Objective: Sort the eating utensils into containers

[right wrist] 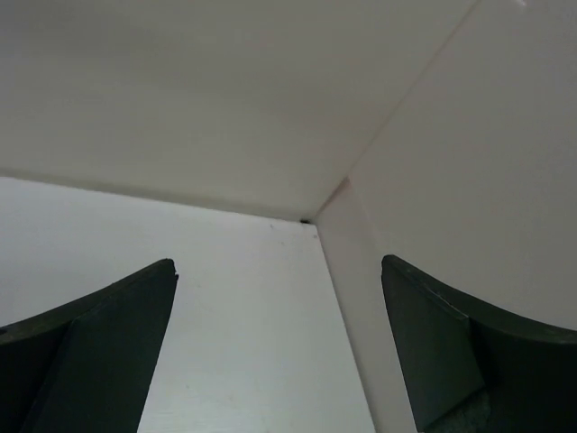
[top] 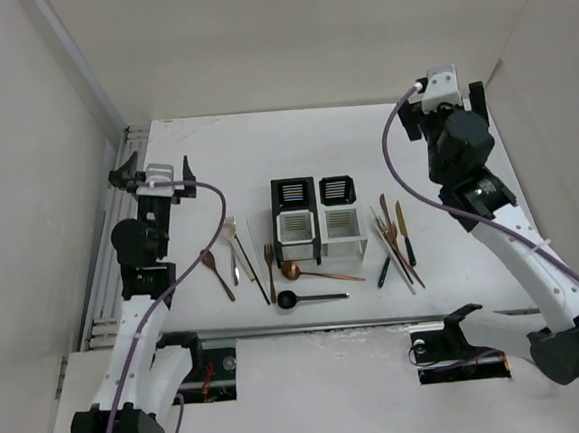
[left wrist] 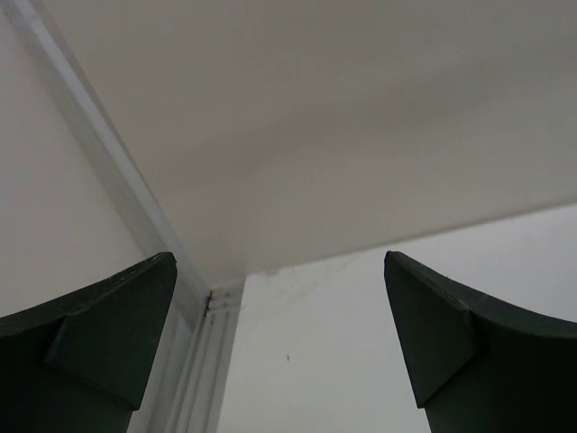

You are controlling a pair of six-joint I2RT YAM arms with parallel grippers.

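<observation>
The containers are a block of two black compartments (top: pixel 293 193) at the back and two white ones (top: pixel 297 231) in front, at mid-table. All four look empty. The eating utensils lie flat in groups: forks, a spoon and chopsticks on the left (top: pixel 234 253), a copper spoon (top: pixel 306 271) and a black spoon (top: pixel 310 297) in front of the block, and a mixed bunch on the right (top: pixel 397 238). My left gripper (top: pixel 152 170) is open and empty, raised at the far left, as the left wrist view (left wrist: pixel 279 361) also shows. My right gripper (top: pixel 443 104) is open and empty, raised at the far right, and also shows in the right wrist view (right wrist: pixel 279 361).
White walls enclose the table on the left, back and right. A ridged rail (top: pixel 112 260) runs along the left edge and shows in the left wrist view (left wrist: pixel 203 361). The back right corner (right wrist: pixel 306 219) lies ahead of my right gripper. Purple cables run along both arms.
</observation>
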